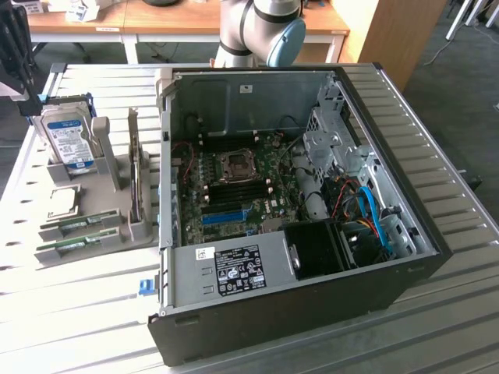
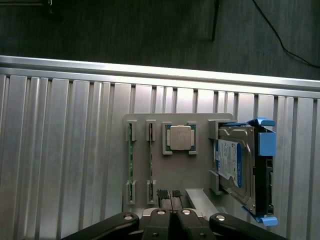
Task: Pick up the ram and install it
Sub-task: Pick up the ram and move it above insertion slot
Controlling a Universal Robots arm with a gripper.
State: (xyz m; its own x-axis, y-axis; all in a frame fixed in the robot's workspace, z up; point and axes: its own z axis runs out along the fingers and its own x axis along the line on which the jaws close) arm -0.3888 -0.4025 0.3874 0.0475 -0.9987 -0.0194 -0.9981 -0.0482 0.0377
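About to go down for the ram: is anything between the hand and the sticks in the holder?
Nothing visible does. The shut hand hangs over the gray holder, and the two ram sticks sit uncovered in their slots, apart from the processor chip and hard drive.

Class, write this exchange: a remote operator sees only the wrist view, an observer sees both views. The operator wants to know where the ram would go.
Operator: I see two ram sticks in a grey holder near my shut gripper. Where is the computer?
Observer: An open computer case lies on the table, on the exterior view's right of the holder.
Operator: Is the motherboard exposed?
Observer: Yes. The motherboard faces up inside the case, with a bright-blue slot strip on it.
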